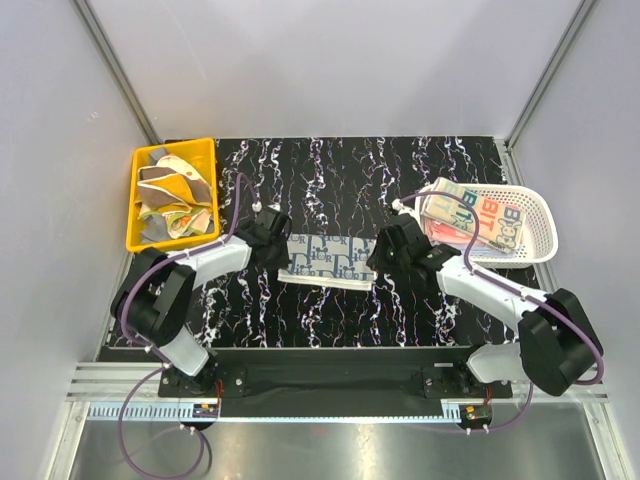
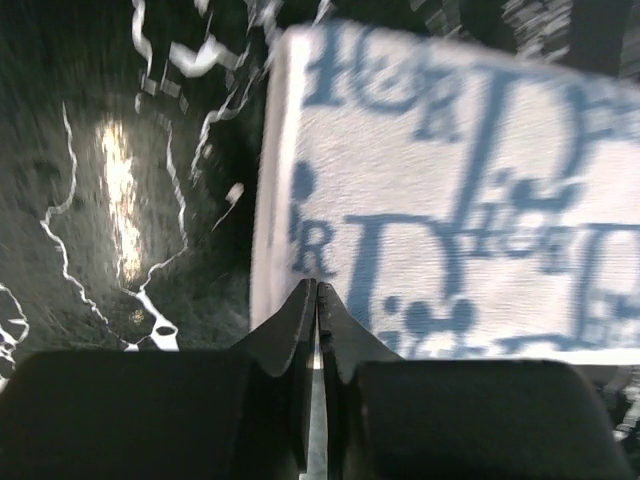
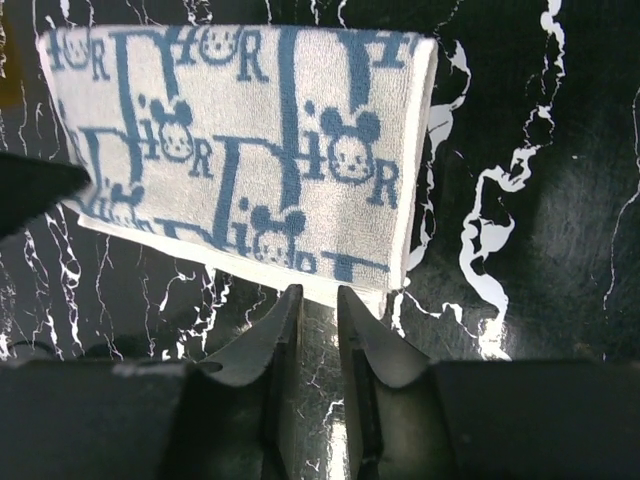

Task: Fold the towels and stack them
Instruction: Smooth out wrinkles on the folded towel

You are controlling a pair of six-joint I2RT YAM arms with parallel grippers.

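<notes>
Two grippers flank the folded blue-white towel (image 1: 325,260): left gripper (image 2: 316,290) at its 9 o'clock, fingers pressed together; right gripper (image 3: 313,297) at 3 o'clock, barely parted, empty.

Yellow rectangular plastic bin (image 1: 131,205) at the far left of a black table with white marble-like veins (image 1: 340,170), white slotted plastic basket (image 1: 545,215) at the far right, plain grey walls (image 1: 330,60) around

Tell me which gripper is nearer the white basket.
Right. The right gripper sits just beside the white basket; the left gripper is across the blue-white towel, farther off.
</notes>
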